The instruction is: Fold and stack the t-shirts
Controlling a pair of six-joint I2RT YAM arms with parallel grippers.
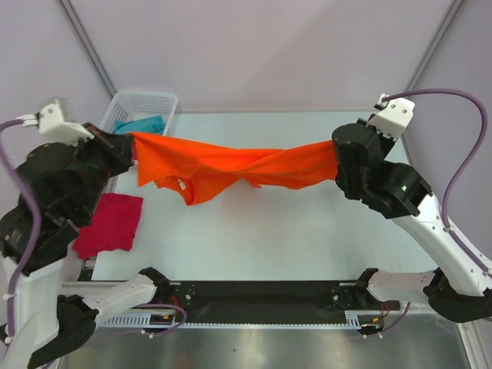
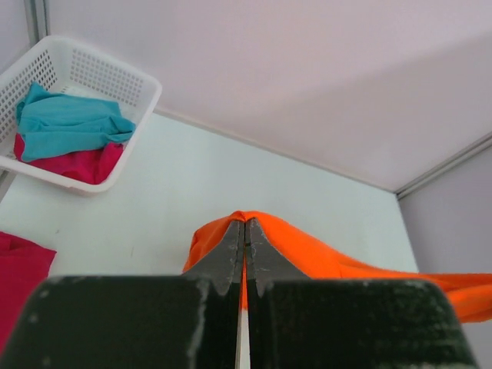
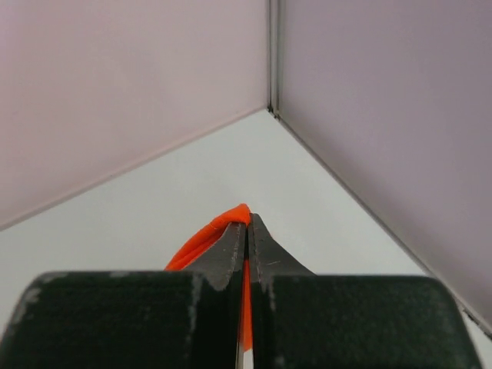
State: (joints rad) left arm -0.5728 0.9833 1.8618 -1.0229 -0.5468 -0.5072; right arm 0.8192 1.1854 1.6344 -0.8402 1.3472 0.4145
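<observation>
Orange shirt (image 1: 231, 167) is off the table (image 1: 269, 231), strung across the far half between both grippers. It hangs twisted and sagging mid-span, with the collar part drooping left of centre. It is not spread flat and I see no fold in it.

Left gripper (image 2: 244, 227): jaws pressed together, pinching the shirt's left end, up by the far-left corner just beside the basket (image 2: 138, 115). Right gripper (image 3: 246, 223): jaws pressed together, with orange cloth nipped between the tips, toward the far-right side.

Progress, my read:
- Pink shirt (image 1: 111, 223) lies at the left edge as a compact, roughly squared bundle. It looks like the one folded item and the base of the stack. I can't judge from here how neat the fold is.
- Orange is in hand, at the stretch-out stage. It has yet to be untwisted, laid down, folded and placed on the pink.
- Teal shirt (image 2: 69, 123) sits crumpled in the basket on top of the second pink shirt (image 2: 73, 165). Both are unfolded.
- So roughly one of four is done and one is in progress. Early in the task.

Count:
- Shirts: 4 in all (1 orange, 1 teal, 2 pink)
- Basket: 1, at the far-left corner
- Grippers: 2, both busy on the orange
</observation>
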